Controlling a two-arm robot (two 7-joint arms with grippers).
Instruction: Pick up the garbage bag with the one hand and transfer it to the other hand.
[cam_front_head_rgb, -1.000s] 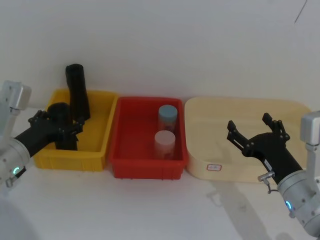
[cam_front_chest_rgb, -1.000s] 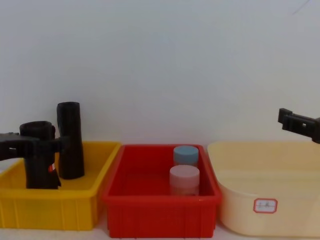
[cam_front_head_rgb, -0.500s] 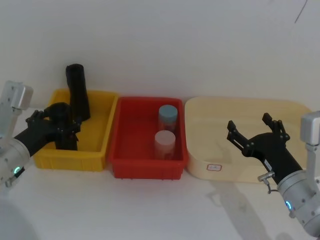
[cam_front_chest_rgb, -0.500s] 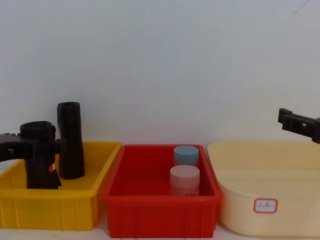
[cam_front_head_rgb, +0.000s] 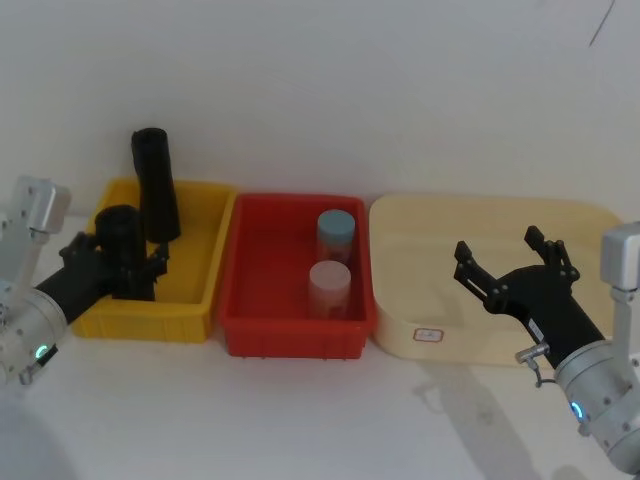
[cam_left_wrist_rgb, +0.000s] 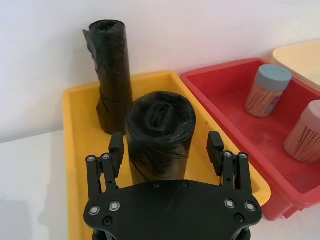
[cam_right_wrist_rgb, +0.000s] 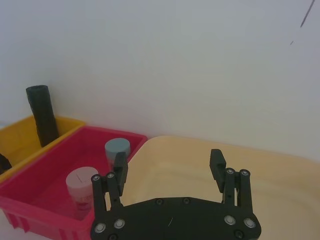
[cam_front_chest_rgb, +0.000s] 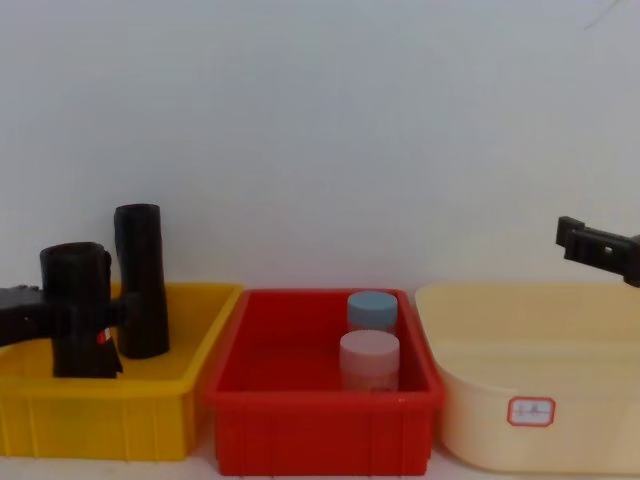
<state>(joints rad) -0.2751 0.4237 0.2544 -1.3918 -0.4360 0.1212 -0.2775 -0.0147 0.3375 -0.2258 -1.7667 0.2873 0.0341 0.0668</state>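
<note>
- Left wrist view shows the garbage bag (cam_left_wrist_rgb: 159, 120) standing upright in the yellow bin (cam_left_wrist_rgb: 75, 150). The left gripper (cam_left_wrist_rgb: 165, 144) is level with its body.
- The fingers (cam_left_wrist_rgb: 216, 146) are apart, one on each side of the roll. One sits just at its edge and the other leaves a sliver of gap, so nothing is squeezed yet.
- In the head view the bag is at about 9 o'clock of the red bin (cam_front_head_rgb: 290, 335). A slimmer black roll (cam_front_head_rgb: 155, 185) stands just beside it at 1 o'clock, and I cannot tell whether the two touch.
- Handling, as I judge it:
  - The bag is a tightly wound roll of thin plastic film, so it is probably light.
  - It looks firm at the core and soft and crinkly on the skin.
  - It should give a little under pressure, not crack.
  - The film looks slick, and an outer layer could slide or peel if pinched loosely.
- Where to hold, as I judge it:
  - Grip across the full width at mid-height, above the small red label (cam_front_chest_rgb: 103, 338) that sits low on the side towards 3 o'clock.
  - That leaves the top end free for the other gripper to take.
  - A straight lift should keep the bag clear of the slimmer roll and the bin wall.
- The right gripper (cam_front_head_rgb: 498, 247) hangs over the cream tub (cam_front_head_rgb: 470, 350) at 3 o'clock, well apart from the bag, with its fingers spread wide.
- Two jars (cam_front_head_rgb: 334, 228) stand in the red bin between the two grippers, under the likely handover path.
- All three containers rest on the white worktop (cam_front_head_rgb: 300, 420).
</note>
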